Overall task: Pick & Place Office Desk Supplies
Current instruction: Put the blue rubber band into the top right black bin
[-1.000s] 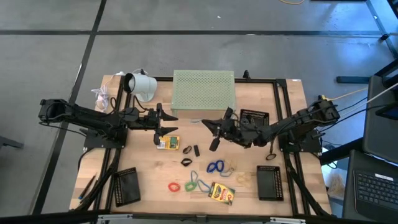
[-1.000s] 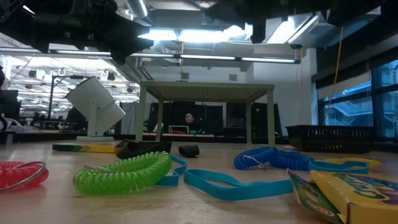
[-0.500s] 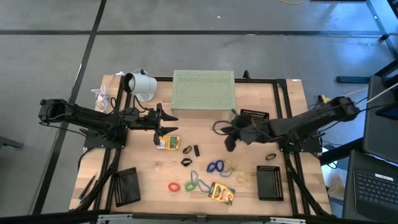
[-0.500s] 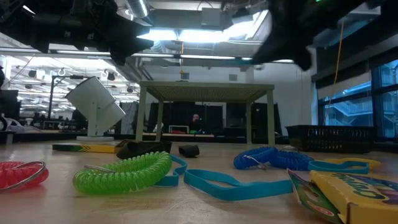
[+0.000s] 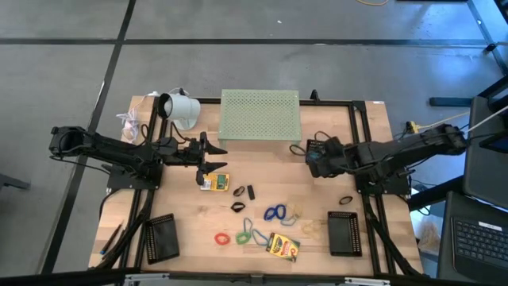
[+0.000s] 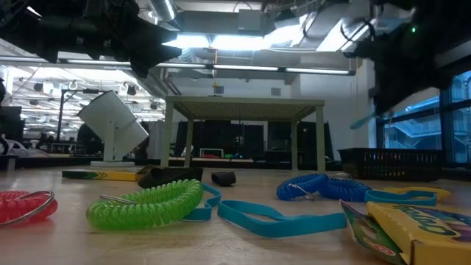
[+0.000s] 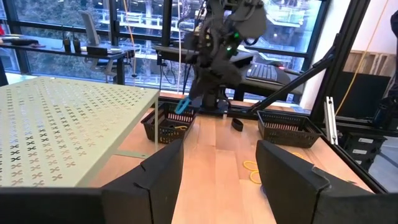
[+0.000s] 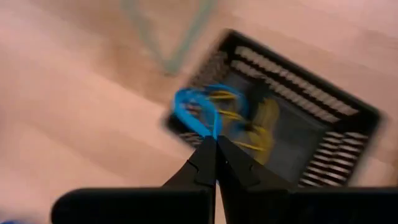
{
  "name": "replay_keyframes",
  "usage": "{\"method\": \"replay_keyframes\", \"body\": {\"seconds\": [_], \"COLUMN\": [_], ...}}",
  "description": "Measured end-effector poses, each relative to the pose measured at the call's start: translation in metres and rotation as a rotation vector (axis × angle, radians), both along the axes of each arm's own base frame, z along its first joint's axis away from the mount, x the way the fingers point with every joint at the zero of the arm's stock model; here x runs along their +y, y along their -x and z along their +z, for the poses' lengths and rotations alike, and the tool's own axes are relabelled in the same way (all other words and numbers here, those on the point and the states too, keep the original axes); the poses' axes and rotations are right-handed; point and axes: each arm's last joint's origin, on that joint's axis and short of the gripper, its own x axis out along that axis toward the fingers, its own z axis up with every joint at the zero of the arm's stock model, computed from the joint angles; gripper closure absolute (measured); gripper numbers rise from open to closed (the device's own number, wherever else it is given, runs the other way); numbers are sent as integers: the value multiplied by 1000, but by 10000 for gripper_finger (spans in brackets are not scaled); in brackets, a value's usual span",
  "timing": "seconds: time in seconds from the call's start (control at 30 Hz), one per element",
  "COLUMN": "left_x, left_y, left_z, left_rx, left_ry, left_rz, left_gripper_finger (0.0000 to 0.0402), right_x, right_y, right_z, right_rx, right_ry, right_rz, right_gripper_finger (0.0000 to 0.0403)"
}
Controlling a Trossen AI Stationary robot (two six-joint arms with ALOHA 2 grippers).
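In the overhead picture the white lamp lies at the upper left of the wooden table, with the pale green perforated stand to its right along the top edge. The left gripper hangs at left of centre, just above a yellow-and-green crayon box; its jaws stand open and hold nothing, and its wrist picture shows the two dark fingers well apart. Lower left sits a black mesh tray. Across the middle and lower middle of the frame lie the loose supplies: small black clips, a red loop, a green coil, a blue coil, tan bands and a second crayon box at bottom centre. From table height that box fills the lower right corner; part of its printed name shows, but the letters are cut off and cannot be read with certainty. To the right of centre in the overhead picture the right gripper hovers over a black basket near the stand's right end. Its jaws are closed on a blue rubber band, which hangs from the fingertips above the basket, where yellow bands already lie. Another black tray sits at lower right.
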Motion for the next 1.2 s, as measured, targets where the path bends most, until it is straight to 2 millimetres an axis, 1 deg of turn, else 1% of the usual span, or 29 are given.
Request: {"method": "replay_keyframes", "body": {"seconds": [0.1,0.57,0.87,1.0,1.2], "left_x": [0,0,0,0,0], "left_y": [0,0,0,0,0], "left_z": [0,0,0,0,0], "left_rx": [0,0,0,0,0], "left_ry": [0,0,1,2,3], "left_rz": [0,0,0,0,0], "left_gripper_finger": [203,203,203,203,203], "right_x": [-6,-20,-21,-21,-21], "right_y": [2,1,-8,-11,-12], "right_z": [-2,-2,-16,-20,-21], "right_rx": [27,18,100,122,136], "right_ry": [18,20,4,29,42], "right_rz": [-61,-172,-186,-189,-173], "right_gripper_finger": [399,399,396,373,313]}}
